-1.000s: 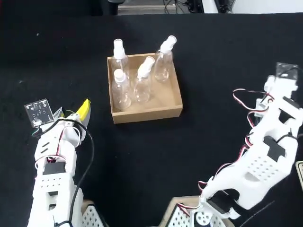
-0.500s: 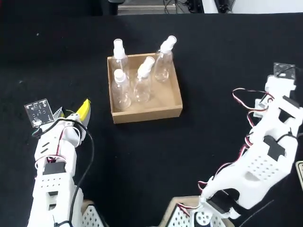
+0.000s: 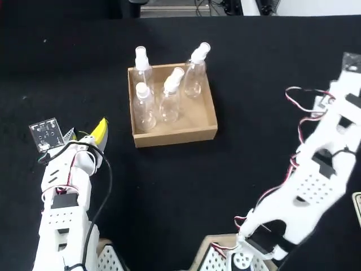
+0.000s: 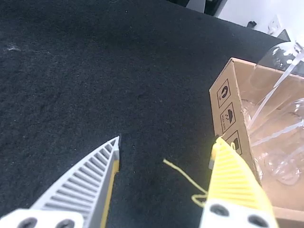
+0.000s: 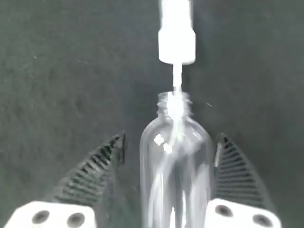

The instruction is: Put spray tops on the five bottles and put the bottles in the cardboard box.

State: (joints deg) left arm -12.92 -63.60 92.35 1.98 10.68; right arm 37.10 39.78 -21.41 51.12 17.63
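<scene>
Four capped bottles boxed; fifth bottle sits between the right gripper's fingers, top not seated.

Left gripper is low over the black bench, just left of the cardboard box, fingers spread, nothing between them; a loose yellow thread lies beside the yellow finger. The box holds four clear bottles, each with a white spray top on, leaning among one another. The right arm stretches along the bench's right edge. Right gripper is spread around the fifth bottle, with a gap showing on at least one side; its spray top is clear of the neck, with only the tube inside.
</scene>
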